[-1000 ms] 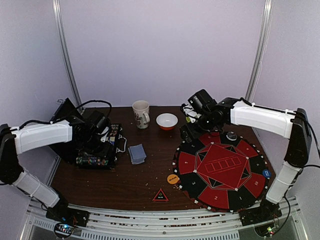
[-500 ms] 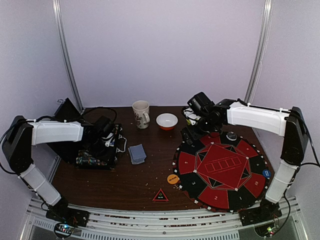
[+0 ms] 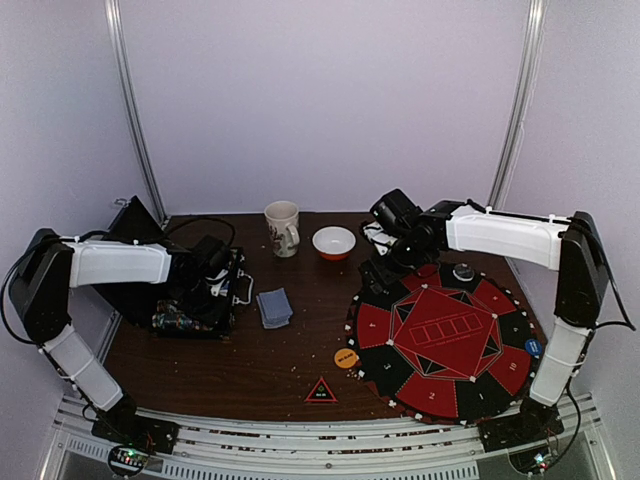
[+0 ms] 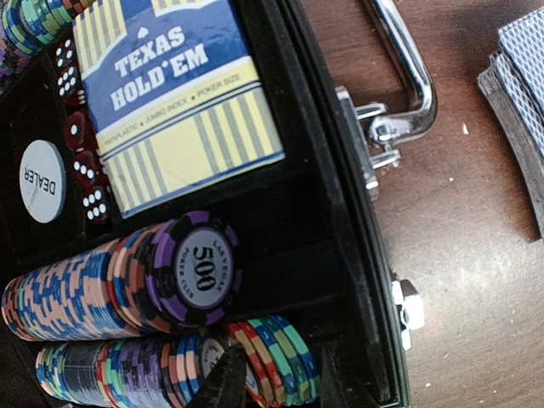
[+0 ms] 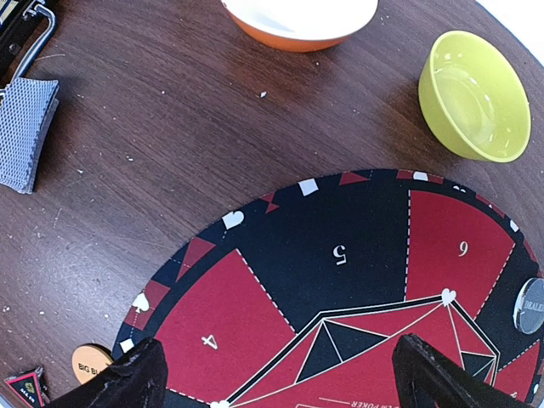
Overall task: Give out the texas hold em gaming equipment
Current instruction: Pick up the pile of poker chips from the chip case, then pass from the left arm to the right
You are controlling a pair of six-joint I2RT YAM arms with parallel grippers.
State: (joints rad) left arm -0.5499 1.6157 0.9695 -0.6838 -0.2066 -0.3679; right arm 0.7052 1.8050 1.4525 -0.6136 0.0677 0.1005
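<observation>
An open black chip case (image 3: pixel 196 300) stands at the left. In the left wrist view it holds rows of poker chips (image 4: pixel 191 270), a Texas Hold'em card box (image 4: pixel 174 93), a dealer disc (image 4: pixel 42 181) and red dice. My left gripper (image 4: pixel 280 382) is down in the case and open, its jaws on either side of a few red, green and blue chips (image 4: pixel 276 361). Blue-grey cards (image 3: pixel 274 307) lie beside the case. My right gripper (image 5: pixel 280 382) is wide open and empty above the red-and-black mat (image 3: pixel 440 340), over sections 4 and 5. An orange disc (image 3: pixel 346 358) and the triangular marker (image 3: pixel 320 391) lie left of the mat.
A cream mug (image 3: pixel 283 228) and a white bowl (image 3: pixel 333 241) stand at the back. A green bowl (image 5: pixel 476 98) sits beyond the mat's far edge. A black-and-white disc (image 3: pixel 463 271) and a blue disc (image 3: pixel 532 347) rest on the mat's rim. The case handle (image 4: pixel 408 76) juts toward the cards.
My left arm has swung right and its gripper has gone down into the case. My right gripper has shifted a little to the left over the mat's far edge.
</observation>
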